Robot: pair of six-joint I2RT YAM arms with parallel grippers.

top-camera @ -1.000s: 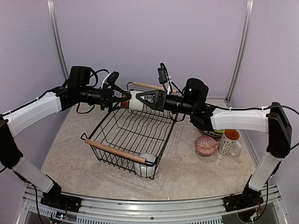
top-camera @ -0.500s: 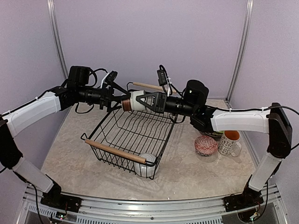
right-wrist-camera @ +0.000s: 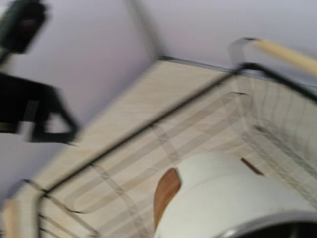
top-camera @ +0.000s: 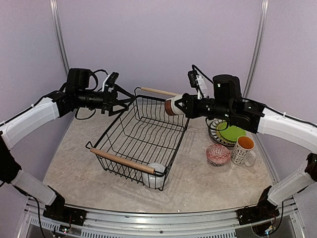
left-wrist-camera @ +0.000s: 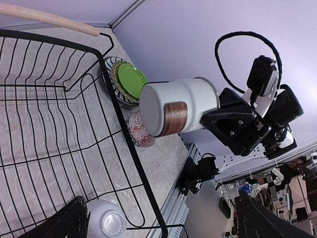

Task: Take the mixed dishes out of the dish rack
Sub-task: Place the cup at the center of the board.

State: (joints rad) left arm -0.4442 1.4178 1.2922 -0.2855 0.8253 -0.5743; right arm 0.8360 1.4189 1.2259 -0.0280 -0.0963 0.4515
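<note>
1 mug in the air: the small mug (top-camera: 171, 106), white with a brown band, is held on its side by the right gripper (top-camera: 181, 105), whose fingers are clamped tight on it, above the far right corner of the dish rack (top-camera: 124, 162).
Left gripper (top-camera: 120, 98): spread wide, nothing held, above the rack's far left corner.
Set-down spot: bare table by the right edge, near the lime green plate (top-camera: 231, 133), patterned bowl (top-camera: 218, 154) and orange-lined mug (top-camera: 243, 150).
Method: the mug should be turned upright, lowered until the table is touched, then released clear of its neighbours.
Left to unload: 1 white cup (top-camera: 156, 174), seemingly inside the rack's near right corner.
</note>
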